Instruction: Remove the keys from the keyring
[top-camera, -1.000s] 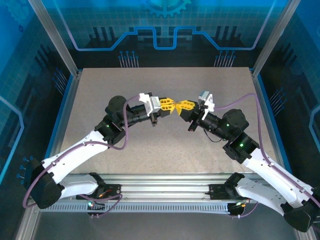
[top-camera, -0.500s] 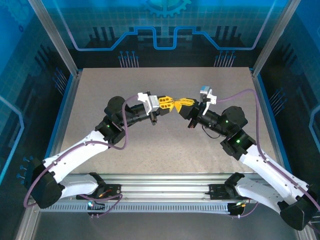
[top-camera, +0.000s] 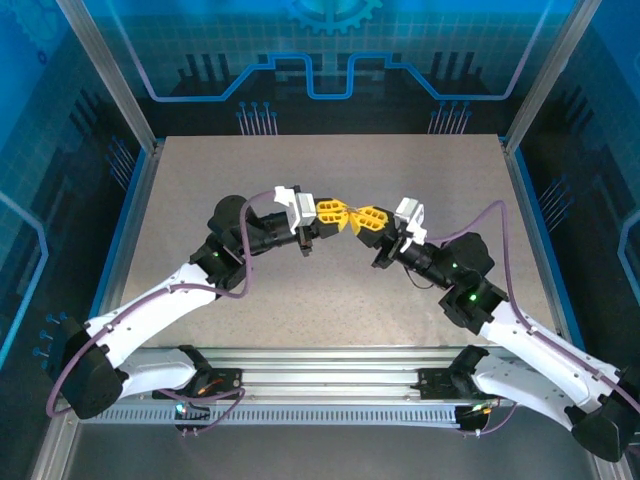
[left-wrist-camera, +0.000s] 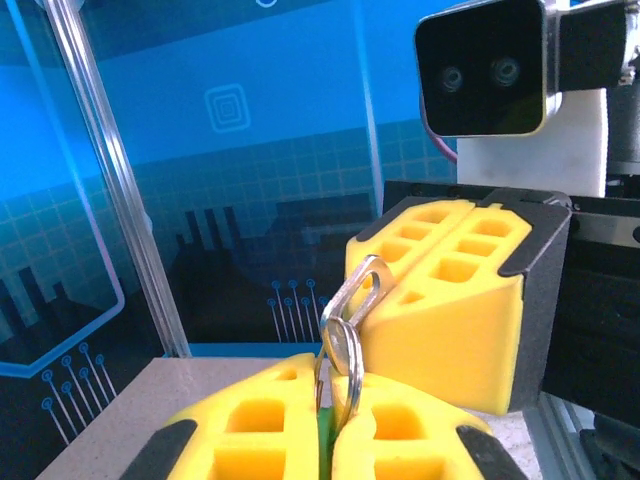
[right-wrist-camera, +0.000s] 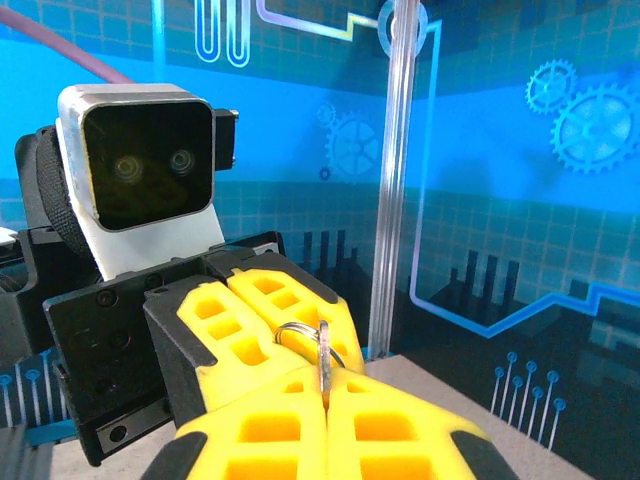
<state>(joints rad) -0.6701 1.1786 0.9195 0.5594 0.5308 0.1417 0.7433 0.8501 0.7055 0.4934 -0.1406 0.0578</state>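
Your 2 claws meet tip to tip in mid-air above the table (top-camera: 200, 200), near its middle. The left claw (top-camera: 346, 215) comes in from your left and the right claw (top-camera: 361, 217) from your right.

Your left claw is clenched, its 2 yellow fingers pressed together. A thin green sliver of the keys (left-wrist-camera: 322, 438) shows in the seam between them, so that claw is grasping the keys. The silver keyring (left-wrist-camera: 350, 310) rises straight out of the left claw's tips and leans across to the tips of the right claw just beyond.

Your right claw is also clenched, with its 2 fingers closed on the far loop of the keyring. From the right wrist, you see a flat metal edge standing upright in the seam of that claw's fingers. The ring's round loop lies just past the tips, against the left claw's fingertips.

Behind each claw sits the other arm's wrist camera (left-wrist-camera: 485, 70), a black-faced box on a white mount with 2 small lenses.
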